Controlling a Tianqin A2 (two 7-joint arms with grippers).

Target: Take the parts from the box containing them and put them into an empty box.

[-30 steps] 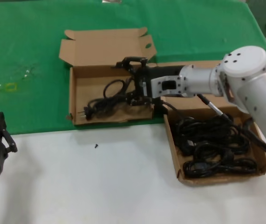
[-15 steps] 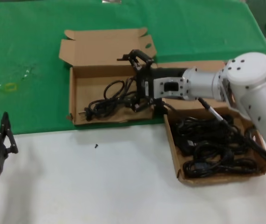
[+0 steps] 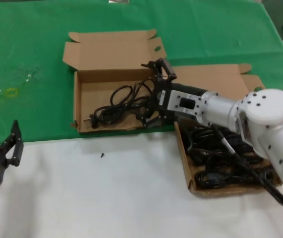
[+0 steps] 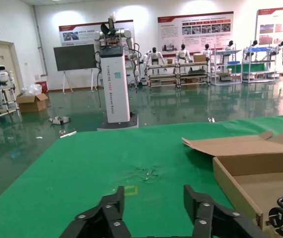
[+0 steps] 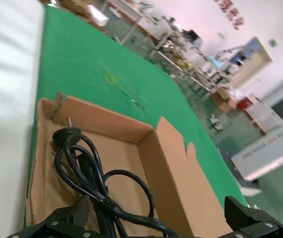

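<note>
The left box on the green cloth, its front wall low and warped, holds one black power cable with its plug toward the box's left end. My right gripper hovers open over that box's right end, with the cable lying loose below its jaws and the box's back wall beside it. The box containing the parts stands to the right, filled with several coiled black cables. My left gripper waits open at the near left; its wrist view shows the gripper above the green cloth.
The left box's lid lies open toward the back. A yellow mark is on the cloth at far left. A small black speck lies on the white table near the front. My right arm stretches over the full box.
My right gripper has drawn back to the right, off the cable, which stays lying in the left box. The right arm has swung nearer. My left gripper has opened wider.
</note>
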